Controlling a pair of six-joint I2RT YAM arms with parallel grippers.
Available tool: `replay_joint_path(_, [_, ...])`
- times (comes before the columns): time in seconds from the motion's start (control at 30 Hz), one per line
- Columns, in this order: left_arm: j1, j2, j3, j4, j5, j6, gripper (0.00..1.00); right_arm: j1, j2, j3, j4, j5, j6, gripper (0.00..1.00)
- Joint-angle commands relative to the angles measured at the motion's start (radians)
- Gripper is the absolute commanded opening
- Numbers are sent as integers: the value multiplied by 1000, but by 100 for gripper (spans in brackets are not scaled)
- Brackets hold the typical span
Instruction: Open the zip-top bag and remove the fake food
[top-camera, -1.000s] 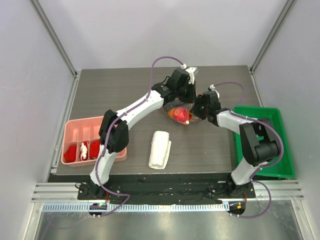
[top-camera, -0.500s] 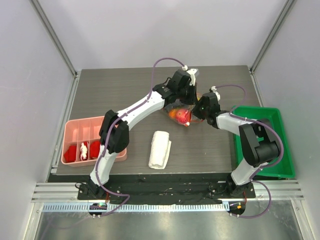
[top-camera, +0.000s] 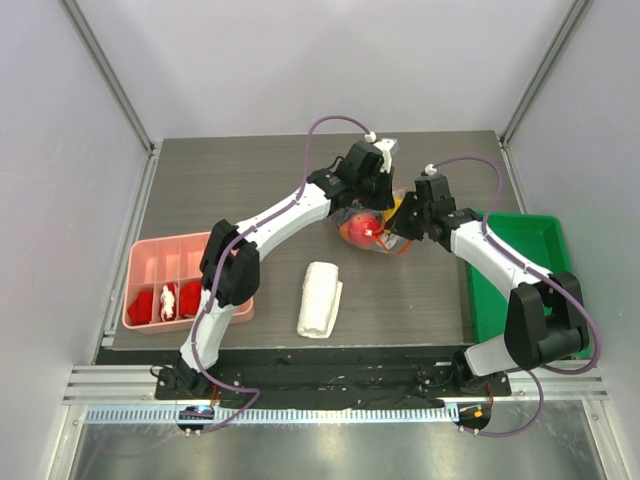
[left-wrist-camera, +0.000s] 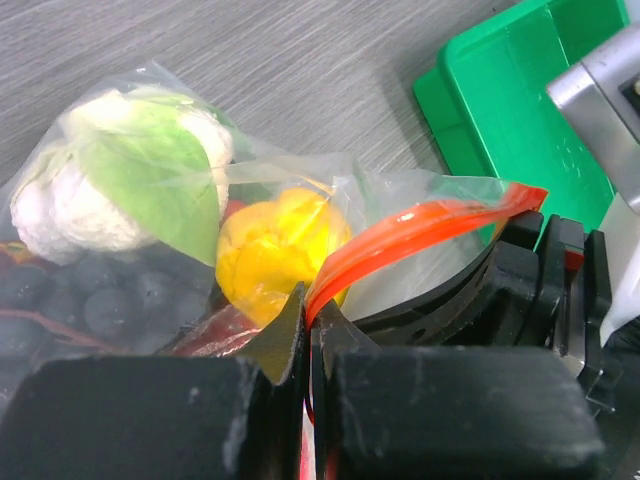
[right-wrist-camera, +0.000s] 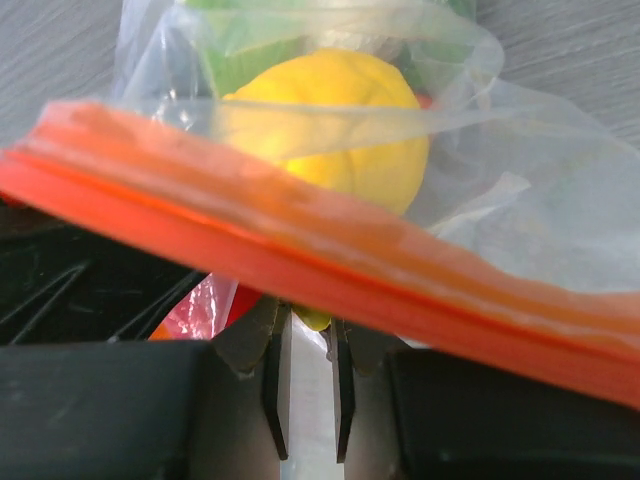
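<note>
The zip-top bag lies at the table's middle back, held between both grippers. My left gripper is shut on its orange-red zip strip. My right gripper is shut on a pale piece of the bag just under the strip; whether that piece is the slider I cannot tell. The fake food is inside the bag: a yellow fruit, a white and green cauliflower and dark purple grapes. The yellow fruit also shows in the right wrist view. From above, the left gripper and right gripper meet over the bag.
A green bin stands at the right table edge, to the right of the right gripper. A folded white cloth lies near the front middle. A pink compartment tray with small red pieces sits at the front left.
My right arm has swung its elbow out to the right and its gripper has moved slightly nearer, drawing the bag with it. The left gripper has stayed on the strip.
</note>
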Motion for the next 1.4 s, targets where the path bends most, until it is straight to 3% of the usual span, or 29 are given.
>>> replay_joint_path(0.0, [1, 5, 24, 27, 7, 1, 0, -4, -71, 101, -25, -156, -43, 2])
replay_joint_path(0.27, [2, -44, -33, 53, 0, 15, 0, -99, -101, 132, -58, -344, 9, 4])
replay_joint_path(0.4, [1, -73, -81, 109, 21, -3, 0, -138, -51, 149, -62, -352, 9, 8])
replay_joint_path(0.5, [2, -82, -101, 139, 53, -28, 0, -141, 9, 137, -18, -325, 11, 15])
replay_joint_path(0.73, [2, -71, -98, 158, 73, -53, 0, -139, 75, 66, 65, -286, 11, 42])
replay_joint_path(0.9, [2, -65, -96, 181, 95, -74, 0, -139, 76, -19, 145, -360, 59, 45])
replay_joint_path(1.03, [1, -67, -88, 182, 101, -77, 0, -132, 66, -70, 195, -386, 101, 54])
replay_joint_path(1.2, [2, -70, -96, 179, 101, -76, 0, -132, 72, -79, 249, -326, 82, 47])
replay_joint_path(1.37, [2, -74, -110, 175, 84, -68, 0, -133, 83, -52, 251, -323, 85, 13])
